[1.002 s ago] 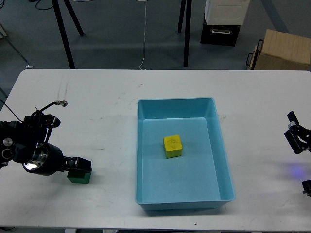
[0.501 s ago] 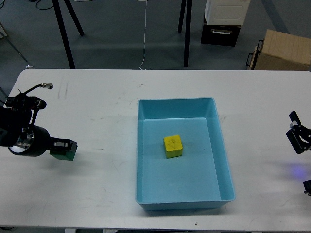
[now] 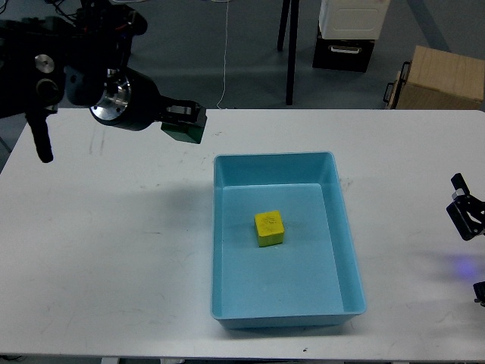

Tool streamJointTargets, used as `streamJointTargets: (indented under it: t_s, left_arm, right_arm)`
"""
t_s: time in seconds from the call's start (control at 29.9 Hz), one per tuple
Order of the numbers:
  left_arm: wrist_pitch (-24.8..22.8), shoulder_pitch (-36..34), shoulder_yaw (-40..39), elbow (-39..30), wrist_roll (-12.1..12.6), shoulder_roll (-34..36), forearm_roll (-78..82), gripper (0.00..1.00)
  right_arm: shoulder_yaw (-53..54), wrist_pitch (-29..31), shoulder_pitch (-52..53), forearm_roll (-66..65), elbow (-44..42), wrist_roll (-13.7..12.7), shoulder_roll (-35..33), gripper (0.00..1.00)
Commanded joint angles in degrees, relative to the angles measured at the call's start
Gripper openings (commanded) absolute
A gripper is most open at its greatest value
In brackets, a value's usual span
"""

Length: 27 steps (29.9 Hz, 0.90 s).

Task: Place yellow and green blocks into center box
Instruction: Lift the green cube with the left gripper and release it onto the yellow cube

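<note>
My left gripper (image 3: 184, 121) is shut on the green block (image 3: 182, 133) and holds it high in the air, above the table just left of the far left corner of the blue box (image 3: 225, 250). A yellow block (image 3: 269, 228) lies on the box's floor near its middle. My right gripper (image 3: 464, 213) shows only partly at the right edge of the view, low over the table; its fingers cannot be told apart.
The white table (image 3: 114, 250) carries the box at its centre. Beyond the far edge stand black tripod legs (image 3: 98, 53), a black and white case (image 3: 345, 34) and a cardboard box (image 3: 439, 80) on the floor.
My left arm has lifted the green block from the table's near left and swung it up and to the right, close to the box's far left corner. The right gripper has not moved.
</note>
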Motion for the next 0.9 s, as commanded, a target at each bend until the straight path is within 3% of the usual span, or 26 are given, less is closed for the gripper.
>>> streamJointTargets:
  t_s: [0.0,0.33,0.57,0.7,0.77,0.87]
  left_arm:
    - [0.0,1.1,0.1,2.9,0.0,-7.4,0.0,0.0]
    - [0.0,4.2,0.0,10.7,-0.1,-22.8,0.0,0.0]
    - [0.0,8.7,0.2,11.1,0.1,-23.2,0.4,0.0]
    - [0.0,10.1,4.3,11.7,0.2,-23.2,0.4,0.0]
    - [0.0,10.4,4.4,12.0,0.1,-23.2,0.4,0.04]
    - [0.0,10.3,4.4,12.5,-0.2,-23.2,0.2,0.25]
  right_arm:
    - [0.4,0.0,-0.1,0.0,0.0,0.0,0.1,0.98]
    - [0.7,0.0,-0.2,-0.1,0.0,0.1,-0.2,0.98]
    - [2.0,0.0,-1.6,-0.1,0.2,0.1,-0.6,0.98]
    - [2.2,0.0,-2.3,0.0,0.3,0.0,-0.6,0.98]
    - [2.2,0.0,-2.3,-0.1,0.4,0.1,-0.6,0.98]
    - [2.2,0.0,-2.3,-0.1,0.3,0.1,-0.6,0.98]
